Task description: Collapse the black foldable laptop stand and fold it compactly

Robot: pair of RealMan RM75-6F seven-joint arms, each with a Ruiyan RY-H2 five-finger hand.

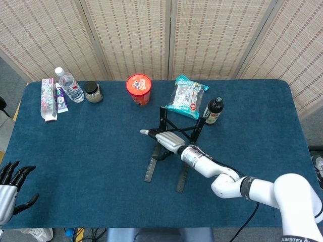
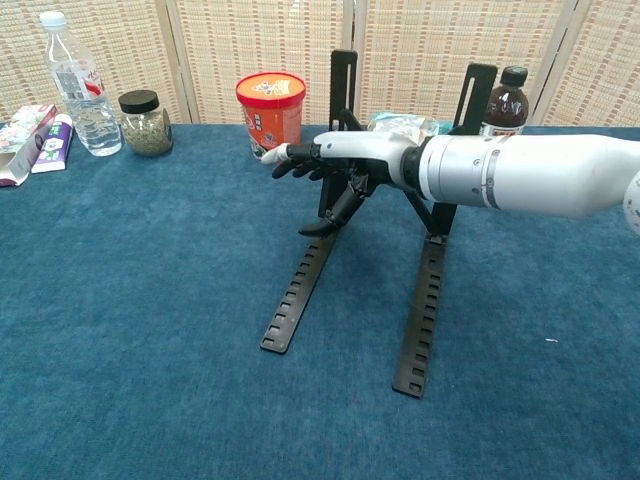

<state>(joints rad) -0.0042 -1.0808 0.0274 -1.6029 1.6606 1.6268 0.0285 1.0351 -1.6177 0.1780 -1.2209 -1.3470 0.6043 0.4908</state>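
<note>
Here right hand (image 2: pixel 335 165) open at laptop stand (image 2: pixel 345 255) — red cup (image 2: pixel 270 115), bottle (image 2: pixel 505 100) behind; left hand (image 1: pixel 10 189) open.

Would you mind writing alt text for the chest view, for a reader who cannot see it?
The robot's right hand reaches from the right across an upright black laptop stand on a blue table, fingers extended, gripping nothing visibly. Behind stand a red cup, a dark bottle, a jar and a water bottle.
</note>
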